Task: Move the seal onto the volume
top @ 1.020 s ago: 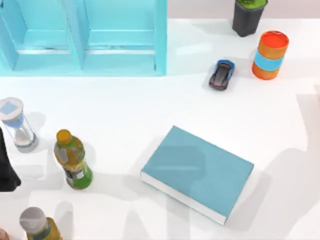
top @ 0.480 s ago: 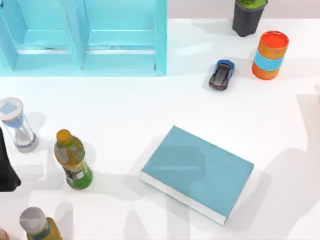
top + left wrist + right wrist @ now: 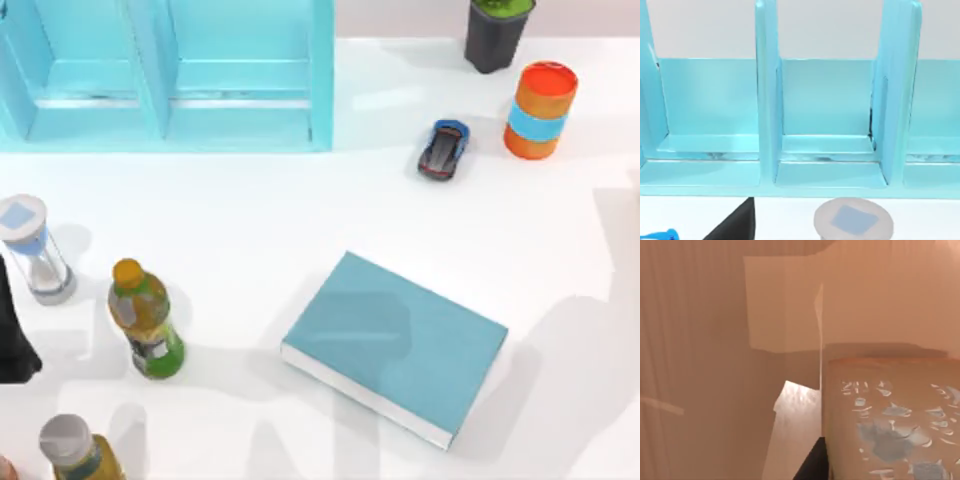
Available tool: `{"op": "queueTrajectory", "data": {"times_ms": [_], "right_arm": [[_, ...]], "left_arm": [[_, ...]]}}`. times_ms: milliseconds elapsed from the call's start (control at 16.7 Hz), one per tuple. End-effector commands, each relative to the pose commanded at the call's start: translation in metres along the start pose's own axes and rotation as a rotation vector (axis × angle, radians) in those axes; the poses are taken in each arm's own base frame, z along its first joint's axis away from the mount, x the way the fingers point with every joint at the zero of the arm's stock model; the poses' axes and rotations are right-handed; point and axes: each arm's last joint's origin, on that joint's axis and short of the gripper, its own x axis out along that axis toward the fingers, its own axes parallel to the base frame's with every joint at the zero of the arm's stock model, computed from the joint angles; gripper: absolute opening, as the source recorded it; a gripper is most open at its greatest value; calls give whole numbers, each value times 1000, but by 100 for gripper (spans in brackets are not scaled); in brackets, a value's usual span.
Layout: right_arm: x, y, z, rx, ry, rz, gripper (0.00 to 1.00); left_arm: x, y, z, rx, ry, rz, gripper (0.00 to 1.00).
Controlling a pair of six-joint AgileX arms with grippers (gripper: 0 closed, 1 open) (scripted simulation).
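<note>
Leftmost, the black left arm (image 3: 14,345) sits at the table's left edge beside a hourglass-like white-capped timer (image 3: 32,250), gripper state unreadable. Centrally lies the flat teal volume (image 3: 395,343). The tan-brown seal (image 3: 892,420) looms close before the right wrist camera.

The teal book (image 3: 395,345) lies flat with bare white table (image 3: 250,215) open on every side of it and nothing on its cover. Along the left edge stand a sand timer (image 3: 33,250), a green-and-orange bottle (image 3: 146,320) and a grey-capped bottle (image 3: 75,447). The light-blue shelf unit (image 3: 170,75) blocks the far left; a toy car (image 3: 444,149), an orange canister (image 3: 540,110) and a dark bin (image 3: 497,32) crowd the far right
</note>
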Motion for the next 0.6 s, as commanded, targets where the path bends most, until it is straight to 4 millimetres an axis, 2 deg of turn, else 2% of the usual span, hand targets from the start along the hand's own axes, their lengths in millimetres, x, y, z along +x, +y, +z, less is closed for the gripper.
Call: {"op": "queueTrajectory", "data": {"times_ms": [120, 240, 600], "right_arm": [[-17, 9, 5, 14, -7, -8, 0], [-41, 26, 10, 26, -15, -14, 0], [-113, 106, 11, 15, -4, -5, 0]], "left_arm": [[0, 0, 0, 0, 0, 0, 100], [0, 0, 0, 0, 0, 0, 100], [0, 0, 0, 0, 0, 0, 100]]}}
